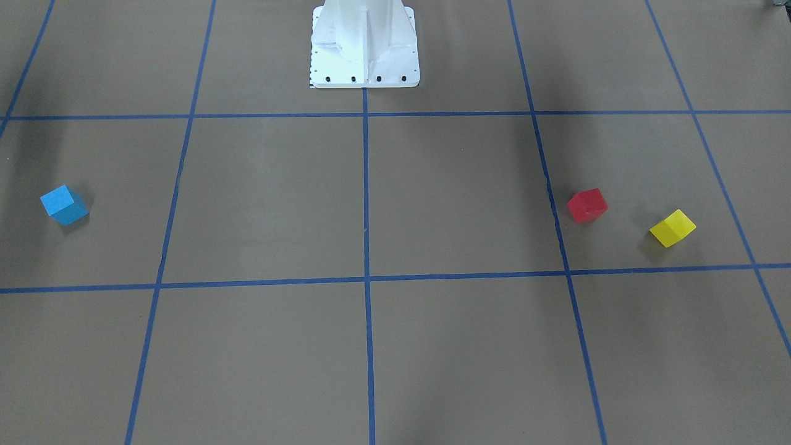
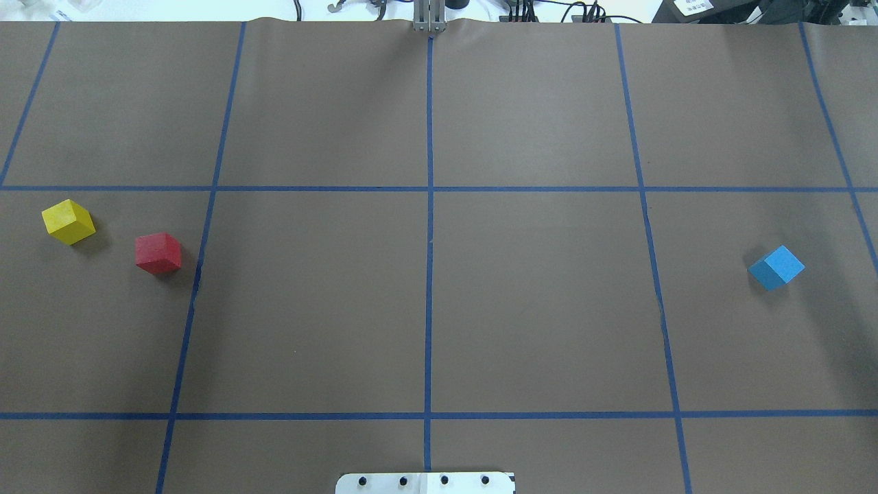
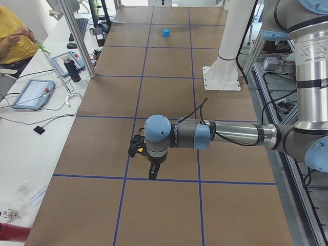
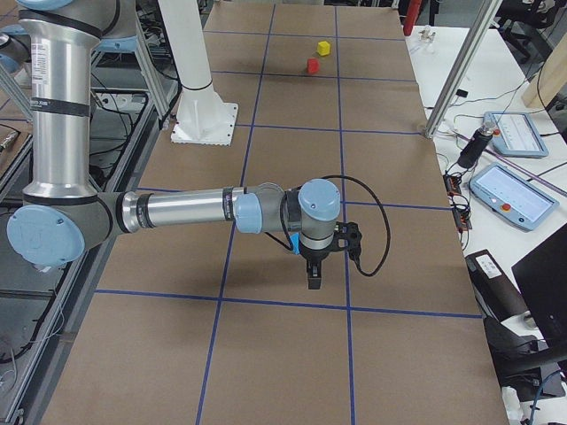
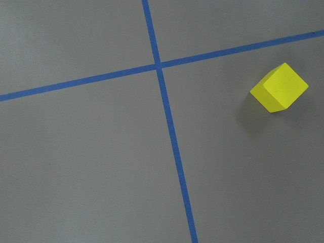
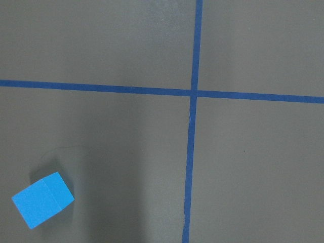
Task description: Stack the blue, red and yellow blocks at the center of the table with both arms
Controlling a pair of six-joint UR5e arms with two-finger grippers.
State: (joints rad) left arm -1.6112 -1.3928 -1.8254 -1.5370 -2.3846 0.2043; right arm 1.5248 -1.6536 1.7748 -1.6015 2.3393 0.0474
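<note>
The blue block (image 2: 776,267) lies alone on the table's right side; it also shows in the front view (image 1: 64,204) and the right wrist view (image 6: 42,199). The red block (image 2: 158,253) and the yellow block (image 2: 68,221) lie close together, apart, on the left side. The yellow block also shows in the left wrist view (image 5: 279,87). My left gripper (image 3: 152,174) hangs above the table's left end and shows only in the left side view. My right gripper (image 4: 313,279) hangs above the right end and shows only in the right side view. I cannot tell whether either is open or shut.
The table is covered in brown paper with a grid of blue tape lines (image 2: 429,226). The robot's white base (image 1: 364,46) stands at the table's near-robot edge. Tablets and cables (image 3: 32,94) lie on a side bench, where a person in yellow sits.
</note>
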